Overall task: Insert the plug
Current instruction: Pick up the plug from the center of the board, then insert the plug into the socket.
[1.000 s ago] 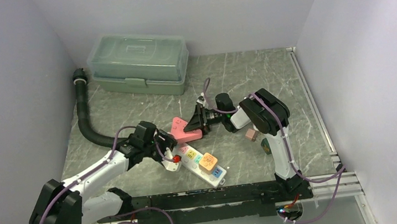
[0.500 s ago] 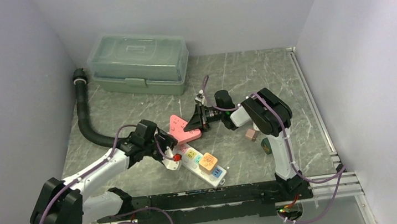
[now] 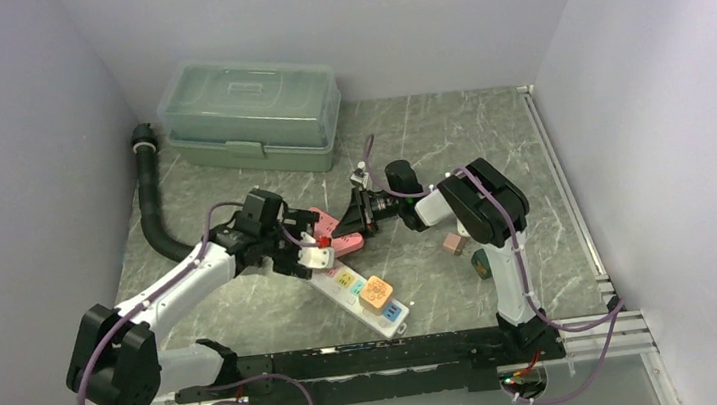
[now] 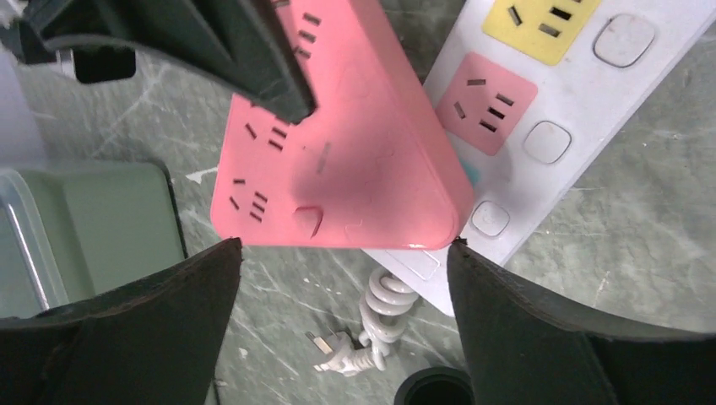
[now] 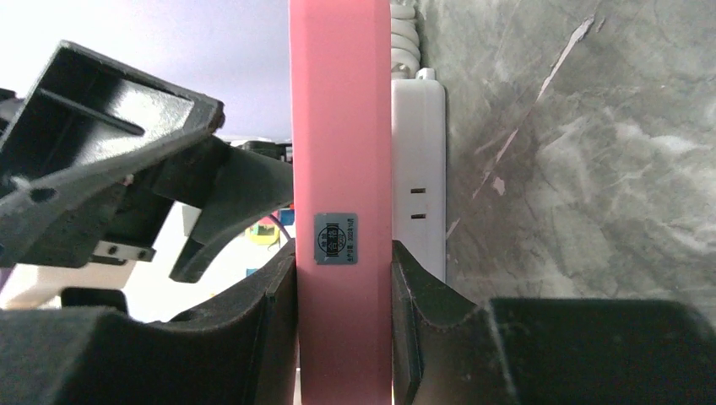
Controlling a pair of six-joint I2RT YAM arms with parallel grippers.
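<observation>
Fingers of the right gripper squeezed the pink plug tight. The left gripper was spread wide beside it, over the white power strip.

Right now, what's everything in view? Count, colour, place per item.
storage box: 1, translucent green, back left of table
hose: 1, black, corrugated, along the left wall
power strip: 1, white with coloured sockets, front centre
pink adapter: 1, pink, triangular, at the strip's far end
orange plug: 1, orange, sitting on the strip near its front end
small cubes: 2, one brownish pink, one dark green, beside the right arm
white plug: 1, white, coiled cord, on the table by the strip
table: 1, grey marbled
left gripper: 1, black, open, facing the adapter
right gripper: 1, black, shut on the pink adapter's edge
</observation>
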